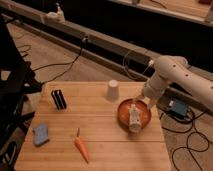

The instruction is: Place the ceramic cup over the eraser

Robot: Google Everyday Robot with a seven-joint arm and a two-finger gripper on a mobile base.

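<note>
The ceramic cup [113,90], small and off-white, stands upside down on the wooden table [100,125] near its far edge. The eraser [59,99], two narrow black slabs with a gap between them, stands at the table's left, well apart from the cup. My gripper [146,101] hangs from the white arm [172,75] that reaches in from the right. It is over the far right rim of the orange bowl [142,120], to the right of the cup and not touching it.
A white bottle-like item [134,117] lies in the orange bowl. A blue-grey pad [41,134] lies at the front left and a carrot [81,147] at the front middle. Cables and a blue box [178,108] lie on the floor to the right.
</note>
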